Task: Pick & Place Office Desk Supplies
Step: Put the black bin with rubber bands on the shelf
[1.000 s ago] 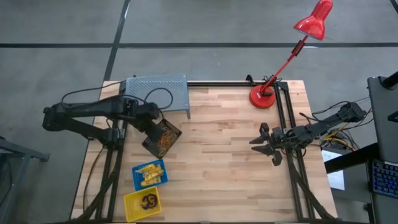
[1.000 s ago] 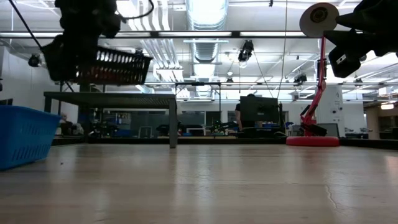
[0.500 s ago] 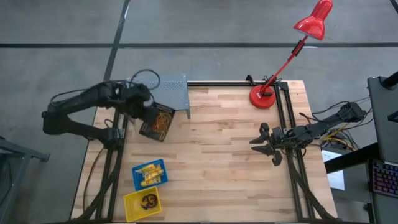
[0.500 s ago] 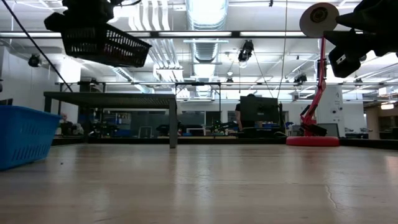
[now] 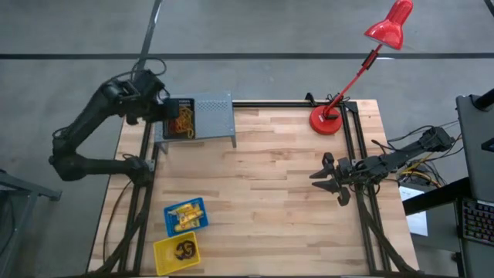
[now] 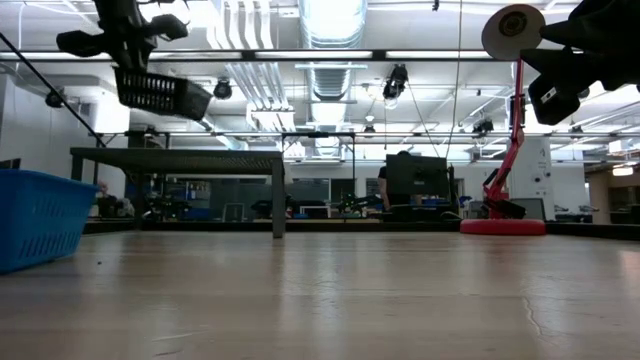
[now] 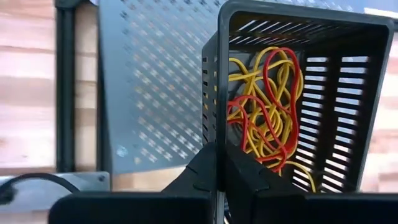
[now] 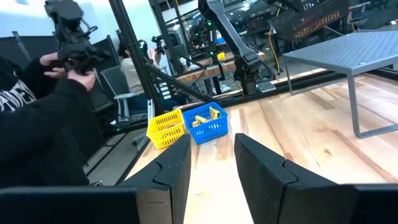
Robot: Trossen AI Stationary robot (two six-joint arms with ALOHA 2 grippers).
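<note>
Aloft, black bin (image 5: 181,120) in left hand (image 5: 160,114)

A tangle of thin red, orange and yellow rubber-band loops (image 7: 268,106) sits bunched inside the black slatted bin (image 7: 339,93), which is pinched by its wall in the left gripper (image 7: 217,171), its jaws closed on the rim, held high over the grey perforated shelf (image 5: 210,116). Well away from those jaws, short yellow tubes (image 5: 185,216) lie heaped in the blue bin (image 5: 167,214); dark rings (image 5: 184,249) rest in the yellow bin (image 5: 164,255) beside it.
</note>
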